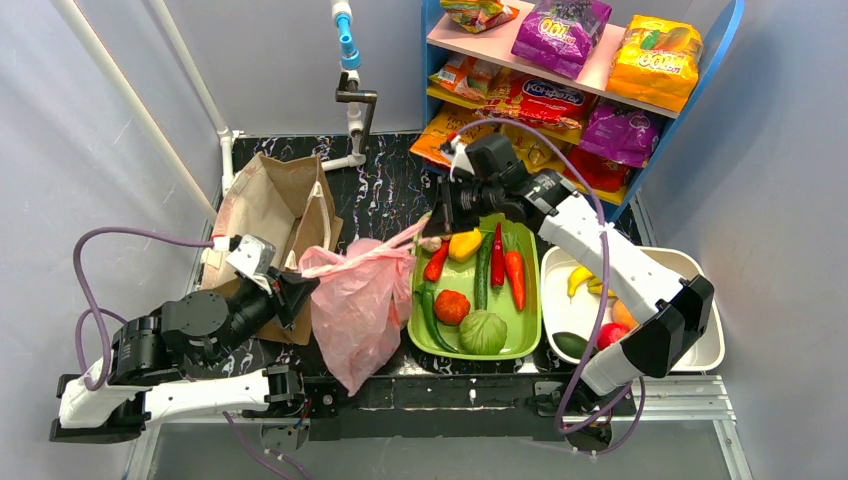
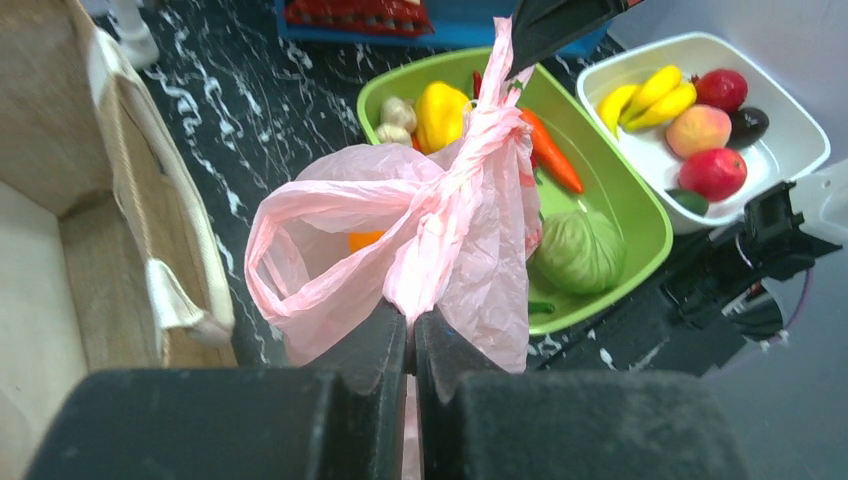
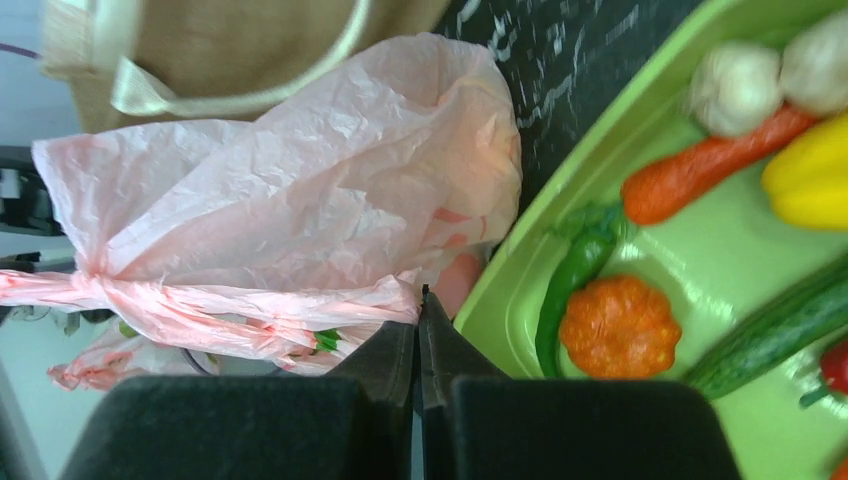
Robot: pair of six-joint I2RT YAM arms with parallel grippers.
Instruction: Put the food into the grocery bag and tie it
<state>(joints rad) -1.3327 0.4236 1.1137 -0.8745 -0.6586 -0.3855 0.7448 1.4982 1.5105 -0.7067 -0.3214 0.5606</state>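
Observation:
The pink grocery bag hangs between the brown paper bag and the green tray, its two handles crossed in a twist. My left gripper is shut on one handle at the bag's left. My right gripper is shut on the other handle, pulled taut up and to the right. Something orange shows through the bag's mouth. More food lies outside it: a yellow pepper, a carrot and a cabbage.
The green tray of vegetables sits right of the bag, with a white tub of fruit beyond it. A brown paper bag stands open at the left. A shelf of snack packets fills the back right.

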